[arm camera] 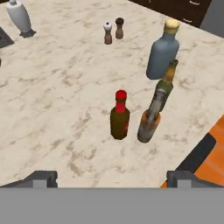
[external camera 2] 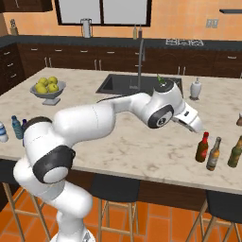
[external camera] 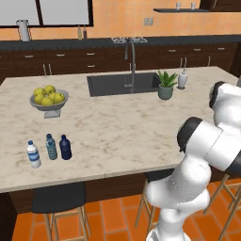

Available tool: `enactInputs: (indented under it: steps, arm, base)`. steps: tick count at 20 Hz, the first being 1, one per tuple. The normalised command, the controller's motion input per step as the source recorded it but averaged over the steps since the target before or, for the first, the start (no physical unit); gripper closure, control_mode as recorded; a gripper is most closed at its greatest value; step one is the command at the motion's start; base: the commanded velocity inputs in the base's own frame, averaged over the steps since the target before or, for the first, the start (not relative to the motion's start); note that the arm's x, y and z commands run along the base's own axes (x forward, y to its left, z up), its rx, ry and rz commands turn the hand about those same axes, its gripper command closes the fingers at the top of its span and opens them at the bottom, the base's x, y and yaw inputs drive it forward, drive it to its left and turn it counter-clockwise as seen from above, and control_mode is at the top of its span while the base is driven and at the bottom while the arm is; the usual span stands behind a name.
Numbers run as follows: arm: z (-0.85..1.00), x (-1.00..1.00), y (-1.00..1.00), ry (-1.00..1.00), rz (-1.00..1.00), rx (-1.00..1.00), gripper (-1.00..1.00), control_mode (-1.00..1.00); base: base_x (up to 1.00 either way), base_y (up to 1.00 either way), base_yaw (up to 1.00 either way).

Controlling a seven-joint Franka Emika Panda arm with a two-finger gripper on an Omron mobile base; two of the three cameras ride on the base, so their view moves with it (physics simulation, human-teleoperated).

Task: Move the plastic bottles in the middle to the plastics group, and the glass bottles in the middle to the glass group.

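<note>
3 bottles are standing in a row on the table (external camera: 122,127) near its front left edge: a clear one (external camera: 33,154), a teal one (external camera: 51,147) and the navy bottle (external camera: 65,147), just beside each other. Near the right end, the red-capped bottle (arm camera: 119,116) is standing upright just beside 2 slimmer bottles (arm camera: 151,117); a grey bottle (arm camera: 162,50) is standing behind. 2 tiny shakers (arm camera: 113,30) are sitting farther back. The tool (arm camera: 112,178) is hanging released above the red-capped bottle, its fingertips (arm camera: 41,178) cut off at the frame's bottom.
</note>
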Motion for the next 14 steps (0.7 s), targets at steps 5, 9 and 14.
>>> enactInputs:
  steps: [5, 9, 14]
  arm:
    - [0.16, -0.77, 0.85, 0.0, 0.21, -0.07, -1.0, -1.0]
    - [0.01, -0.84, 0.52, -0.01, 0.26, 0.0, -1.0, -1.0]
    - [0.0, -0.4, 0.07, 0.01, 0.14, 0.0, -1.0, -1.0]
  base:
    - [0.0, 0.0, 0.0]
    - [0.0, 0.0, 0.0]
    - [0.0, 0.0, 0.0]
